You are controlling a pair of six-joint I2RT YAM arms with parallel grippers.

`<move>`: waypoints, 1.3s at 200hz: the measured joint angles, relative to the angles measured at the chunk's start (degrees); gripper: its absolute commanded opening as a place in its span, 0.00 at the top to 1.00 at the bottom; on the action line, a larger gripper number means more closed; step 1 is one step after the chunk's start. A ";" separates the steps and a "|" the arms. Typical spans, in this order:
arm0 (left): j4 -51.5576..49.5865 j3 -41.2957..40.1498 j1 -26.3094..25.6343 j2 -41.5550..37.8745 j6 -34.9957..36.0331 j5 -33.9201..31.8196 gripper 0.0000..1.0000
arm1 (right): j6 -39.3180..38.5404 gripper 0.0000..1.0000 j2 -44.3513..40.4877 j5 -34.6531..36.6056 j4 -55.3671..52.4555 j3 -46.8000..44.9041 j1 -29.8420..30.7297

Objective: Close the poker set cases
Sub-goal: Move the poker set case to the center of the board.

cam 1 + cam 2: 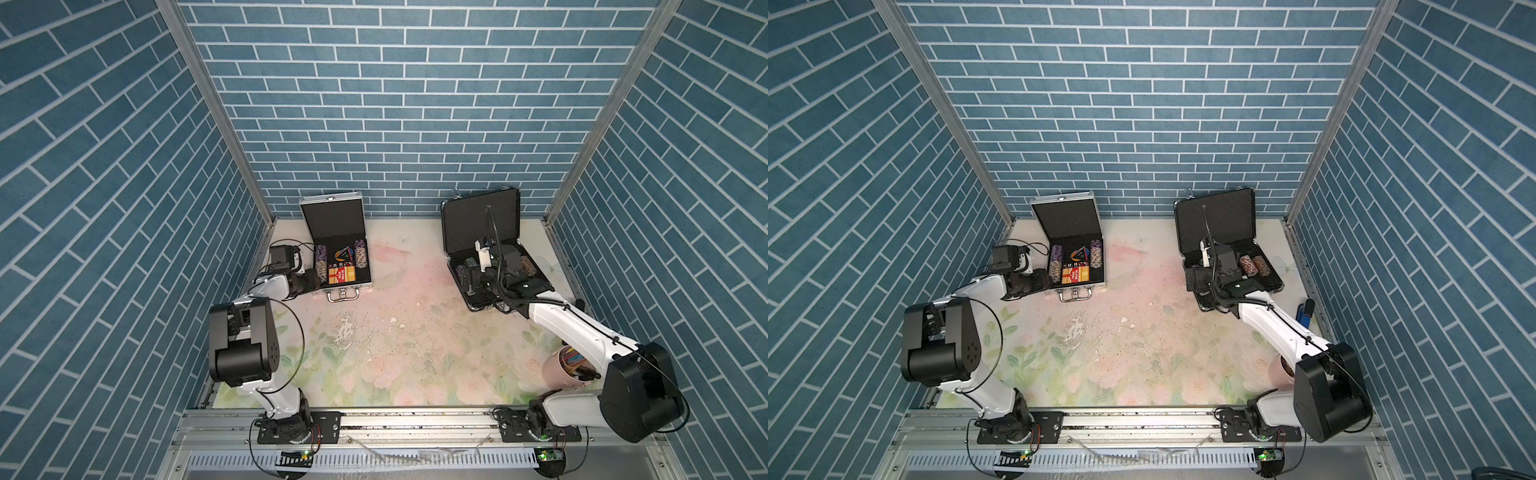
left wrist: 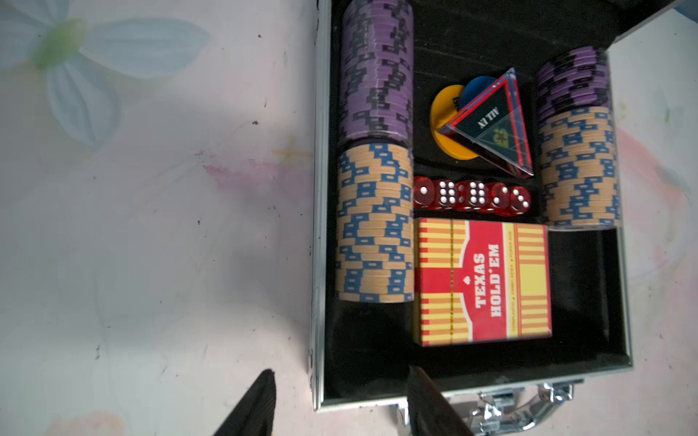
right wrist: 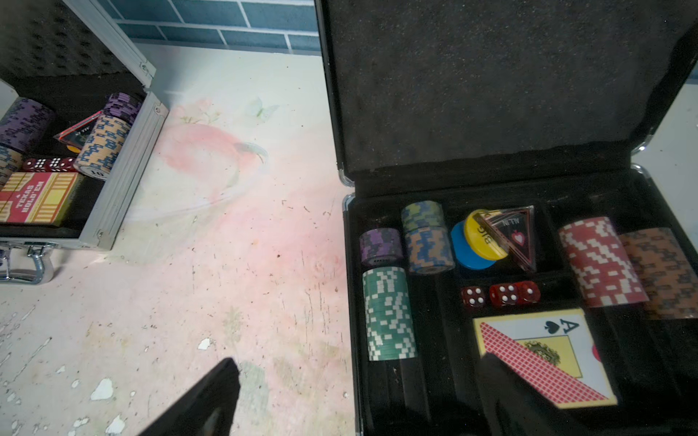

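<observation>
- Left gripper [image 2: 340, 405], at the bottom of the left wrist view: fingers apart, one outside the side wall of the silver case [image 2: 319, 226], one over the inside, close to the front corner by the handle [image 2: 521, 411]. Holding nothing. Touching the case or not: cannot tell.
- Same silver case, left of middle and far back in both top views: wide open, lid [image 1: 332, 218] standing up. Inside: purple and tan chips [image 2: 374, 226], red dice [image 2: 472, 198], a red and yellow card box [image 2: 483, 281]. Not closed yet.
- Flowery table [image 1: 415, 332] in the middle, between the two cases.
- Black case [image 1: 478, 220], right of middle and far back: also wide open, lid up. Inside: green chips [image 3: 389, 313] and a card pack [image 3: 544, 355], among other bits. Not closed yet.
- Right gripper [image 3: 359, 400], at the bottom of the right wrist view: fingers spread wide, one over the table, one over the card pack. Empty.
- Pink cup of pens [image 1: 559, 370], low on the right: no part of the job.
- Done so far, by the look of it: nothing. Left to do: push both lids down.
</observation>
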 measured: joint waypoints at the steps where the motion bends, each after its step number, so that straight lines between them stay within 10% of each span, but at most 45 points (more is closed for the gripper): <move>1: -0.07 0.02 0.00 0.04 0.07 0.00 0.49 | 0.00 0.01 0.00 0.00 -0.02 0.02 0.00; 102: -3.39 5.79 0.31 6.97 0.44 -1.11 0.64 | 0.24 0.01 0.02 -0.22 -1.64 0.22 0.68; 196: -6.71 8.46 -0.37 9.38 0.81 -0.35 1.00 | 1.62 0.01 0.17 -0.33 -2.27 0.22 1.18; 260: -8.22 7.98 -2.62 8.74 0.04 -1.86 1.00 | 3.32 0.01 1.18 -1.53 -3.65 0.24 1.77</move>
